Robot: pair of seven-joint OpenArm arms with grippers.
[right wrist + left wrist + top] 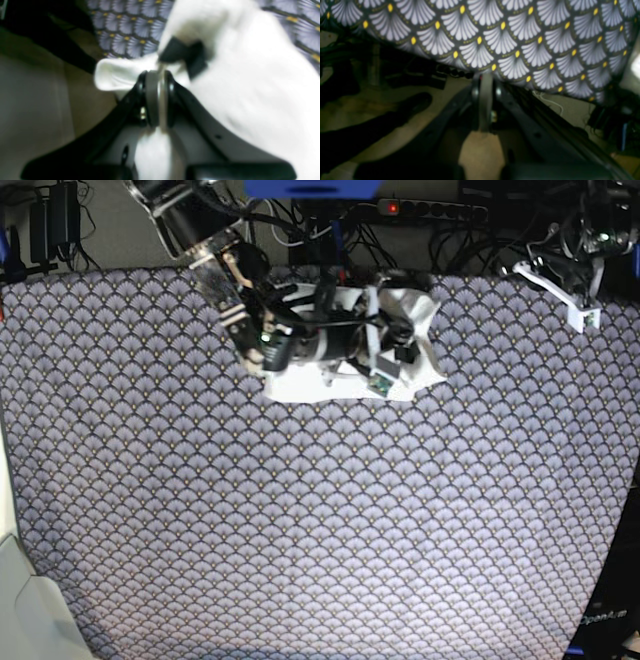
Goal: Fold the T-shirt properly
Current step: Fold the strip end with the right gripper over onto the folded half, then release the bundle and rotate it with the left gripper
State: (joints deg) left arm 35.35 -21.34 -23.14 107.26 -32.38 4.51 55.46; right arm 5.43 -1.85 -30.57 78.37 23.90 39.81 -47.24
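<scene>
The white T-shirt lies folded into a small bundle at the far middle of the table. A dark print shows. My right gripper reaches over the bundle and is shut on a fold of the shirt. In the right wrist view the jaws pinch white cloth, with the dark print just beyond them. My left gripper hangs past the far right table edge, away from the shirt. In the left wrist view it is shut and empty.
A dark tablecloth with white fan shapes and yellow dots covers the table; it also shows in the left wrist view and the right wrist view. Cables and a power strip lie behind the far edge.
</scene>
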